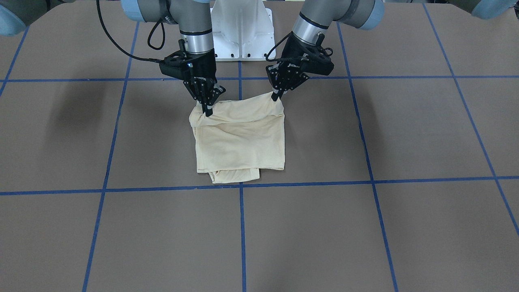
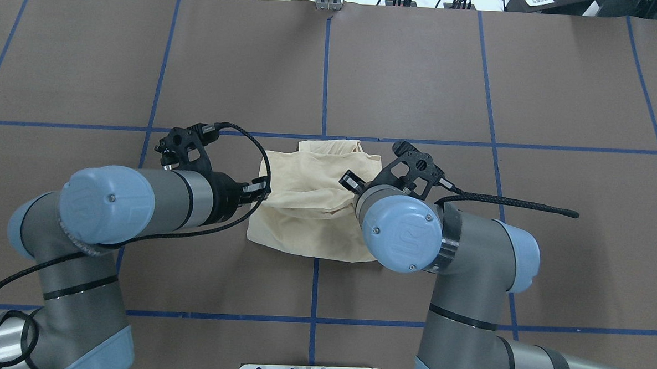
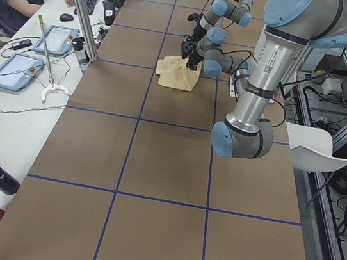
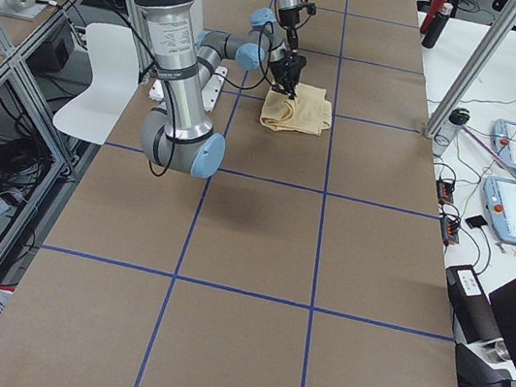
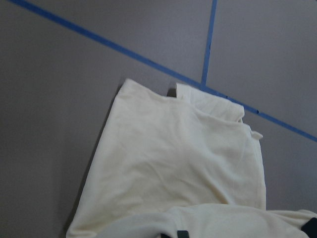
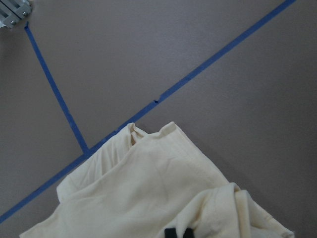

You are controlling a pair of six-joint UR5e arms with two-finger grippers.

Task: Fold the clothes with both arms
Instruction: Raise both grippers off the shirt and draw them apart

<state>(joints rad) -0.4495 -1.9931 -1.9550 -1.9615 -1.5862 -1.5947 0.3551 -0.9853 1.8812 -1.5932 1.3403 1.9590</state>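
Overhead exterior view: the grey-and-silver left arm (image 2: 139, 198) reaches in from the side. Its black two-finger left gripper (image 1: 277, 96) is pressed together on one robot-side corner of the pale cream-yellow folded T-shirt (image 2: 306, 178). The T-shirt lies near the middle of the brown, blue-taped worktop (image 2: 422, 72), its far part flat and its near edge gathered between both grippers. The right arm (image 2: 470, 240) has its right gripper (image 1: 207, 110) pinching the other robot-side corner.
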